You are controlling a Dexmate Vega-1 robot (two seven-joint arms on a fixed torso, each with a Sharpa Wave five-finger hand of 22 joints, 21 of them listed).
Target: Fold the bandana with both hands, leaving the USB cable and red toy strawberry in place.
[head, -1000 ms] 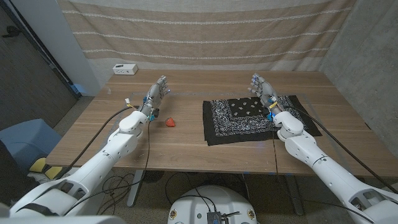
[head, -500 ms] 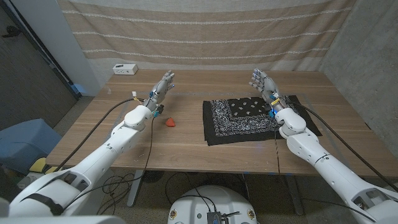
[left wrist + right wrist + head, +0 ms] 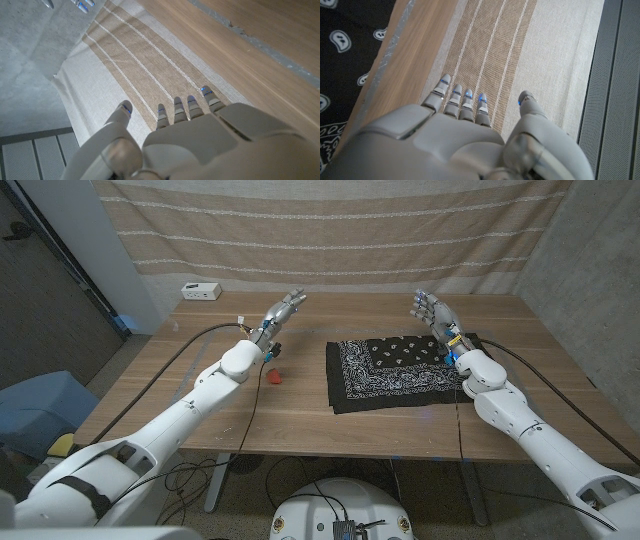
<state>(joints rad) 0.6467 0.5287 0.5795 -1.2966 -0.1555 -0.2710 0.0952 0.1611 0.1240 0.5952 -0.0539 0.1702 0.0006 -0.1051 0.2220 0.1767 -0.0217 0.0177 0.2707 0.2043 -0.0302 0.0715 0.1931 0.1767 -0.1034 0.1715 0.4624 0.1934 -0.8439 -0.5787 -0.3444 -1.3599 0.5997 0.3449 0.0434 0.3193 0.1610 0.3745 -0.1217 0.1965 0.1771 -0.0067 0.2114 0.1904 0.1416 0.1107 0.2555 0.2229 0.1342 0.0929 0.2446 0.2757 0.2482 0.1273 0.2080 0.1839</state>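
**Bandana flat on the table, both hands raised and holding nothing**

Bandana [image 3: 398,371] lay spread out on the right half of the wooden table [image 3: 300,415], a black cloth with a white paisley pattern, its near left corner reaching close to the table's front edge. A corner of the same cloth [image 3: 340,55] showed in the right wrist view, lying on the wood.

Red toy strawberry [image 3: 273,376] sat on the bare wood to the left of the cloth, near it but not touching. A small white box [image 3: 201,291] stood at the far left corner of the table. Behind the table hung a beige curtain [image 3: 330,235] with pale stripes. I could not make out the USB cable with any certainty.

The left hand [image 3: 281,313] was lifted above the table, beyond the strawberry, fingers stretched out and apart, holding nothing. In the left wrist view the same hand [image 3: 200,140] pointed toward the curtain, its fingers [image 3: 180,107] straight and slightly separated, the thumb standing off to one side.

The right hand [image 3: 434,311] hovered over the far right part of the cloth, fingers extended and loosely spread, with nothing in it. The right wrist view showed that hand [image 3: 455,145] with its fingertips [image 3: 467,95] side by side and the thumb apart from them.
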